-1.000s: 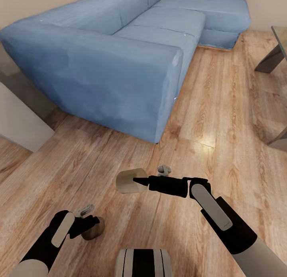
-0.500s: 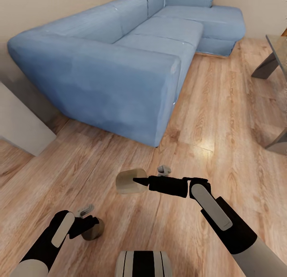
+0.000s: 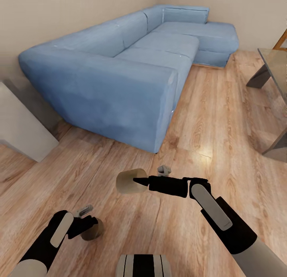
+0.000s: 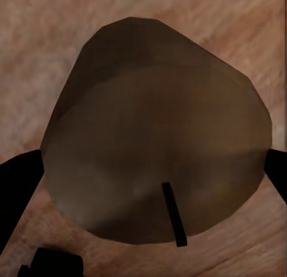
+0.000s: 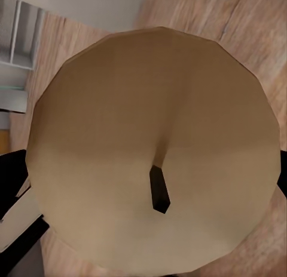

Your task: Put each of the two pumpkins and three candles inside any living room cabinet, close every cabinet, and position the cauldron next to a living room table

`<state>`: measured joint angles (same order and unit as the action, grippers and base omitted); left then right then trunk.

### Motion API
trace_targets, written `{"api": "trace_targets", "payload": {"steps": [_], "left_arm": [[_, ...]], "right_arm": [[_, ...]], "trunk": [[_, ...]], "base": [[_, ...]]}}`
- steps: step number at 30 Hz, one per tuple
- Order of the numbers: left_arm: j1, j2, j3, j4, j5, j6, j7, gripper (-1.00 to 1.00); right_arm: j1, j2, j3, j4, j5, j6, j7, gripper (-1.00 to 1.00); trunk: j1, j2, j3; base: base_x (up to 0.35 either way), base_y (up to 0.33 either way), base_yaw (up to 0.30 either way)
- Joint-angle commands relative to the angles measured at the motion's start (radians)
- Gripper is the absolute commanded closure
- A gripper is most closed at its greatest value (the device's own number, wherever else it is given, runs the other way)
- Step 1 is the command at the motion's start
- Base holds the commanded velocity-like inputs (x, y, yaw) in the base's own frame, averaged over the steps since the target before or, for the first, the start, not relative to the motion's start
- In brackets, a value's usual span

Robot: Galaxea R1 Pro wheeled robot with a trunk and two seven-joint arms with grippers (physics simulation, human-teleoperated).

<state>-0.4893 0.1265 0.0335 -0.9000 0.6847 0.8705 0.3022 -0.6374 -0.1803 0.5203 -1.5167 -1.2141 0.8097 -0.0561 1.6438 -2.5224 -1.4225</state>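
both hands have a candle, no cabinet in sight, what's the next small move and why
Probably keep both grips shut and turn the base to look for the cabinet. The left gripper holds a candle, the right gripper holds another candle, and ahead there is a blue sofa on wood floor.

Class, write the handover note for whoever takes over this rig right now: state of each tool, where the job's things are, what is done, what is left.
Left tool: shut on a darker brown candle, held low over the wooden floor.
Right tool: shut on a paler tan candle, held out ahead of the trunk.
The wrist views show each candle's flat end and wick close up, between the fingers.
Ahead: a blue sofa; a table at the right edge.
Done: two candles picked up.
Left: put both in a cabinet, then fetch the third candle and the pumpkins, close every cabinet, and place the cauldron by a table.
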Motion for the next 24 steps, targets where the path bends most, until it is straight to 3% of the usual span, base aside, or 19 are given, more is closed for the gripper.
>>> {"api": "trace_targets", "payload": {"steps": [1, 6, 9, 10, 11, 12, 14, 16, 20, 24], "left_arm": [[0.000, 0.002, 0.002, -0.002, 0.020, 0.003, 0.009, 1.00], [0.000, 0.005, 0.041, -0.008, 0.040, 0.008, 0.008, 1.00], [0.000, 0.007, 0.109, -0.013, 0.047, 0.013, 0.008, 1.00], [0.000, 0.008, 0.158, -0.013, 0.049, 0.016, 0.007, 1.00], [0.000, 0.008, 0.174, -0.014, 0.049, 0.018, 0.007, 1.00], [0.000, 0.008, 0.213, -0.015, 0.050, 0.032, 0.007, 1.00], [0.000, 0.008, 0.242, -0.016, 0.050, 0.070, 0.006, 1.00], [0.000, 0.007, 0.260, -0.031, 0.051, 0.109, 0.006, 1.00], [0.000, 0.017, 0.266, -0.039, 0.056, 0.119, 0.006, 1.00], [0.000, 0.038, 0.266, -0.041, 0.115, 0.121, 0.003, 1.00]], "right_arm": [[-0.001, -0.001, 0.001, 0.000, -0.006, 0.001, -0.006, 1.00], [-0.001, -0.001, 0.000, 0.005, -0.008, -0.001, -0.006, 1.00], [-0.001, 0.000, -0.001, 0.025, -0.009, 0.000, -0.006, 1.00], [-0.001, 0.001, -0.004, 0.035, -0.010, 0.000, -0.006, 1.00], [-0.001, 0.001, -0.005, 0.037, -0.010, 0.001, -0.006, 1.00], [-0.001, 0.001, -0.006, 0.041, -0.010, 0.001, -0.006, 1.00], [-0.001, 0.001, -0.007, 0.042, -0.010, 0.002, -0.007, 1.00], [-0.001, 0.001, -0.008, 0.036, -0.007, 0.003, -0.008, 1.00], [-0.001, 0.001, -0.008, 0.045, -0.008, 0.001, -0.007, 1.00], [-0.001, 0.001, -0.008, 0.048, -0.008, 0.000, -0.007, 1.00]], "trunk": [[-0.001, 0.000, 0.003], [-0.003, 0.001, 0.023], [-0.004, 0.002, 0.034], [-0.005, 0.002, 0.038], [-0.005, 0.002, 0.042], [-0.005, 0.003, 0.046], [-0.006, 0.003, 0.054], [-0.007, 0.004, 0.061], [-0.009, 0.004, 0.077], [-0.011, 0.005, 0.092]], "base": [[0.000, 0.000, 0.000], [0.000, 0.000, 0.000], [0.000, 0.000, 0.000], [0.000, 0.000, 0.000], [0.000, 0.000, 0.000], [0.000, 0.000, 0.000], [0.000, 0.000, 0.000], [0.000, 0.000, 0.000], [-0.111, 0.000, 0.000], [-0.308, 0.000, -0.016]]}}
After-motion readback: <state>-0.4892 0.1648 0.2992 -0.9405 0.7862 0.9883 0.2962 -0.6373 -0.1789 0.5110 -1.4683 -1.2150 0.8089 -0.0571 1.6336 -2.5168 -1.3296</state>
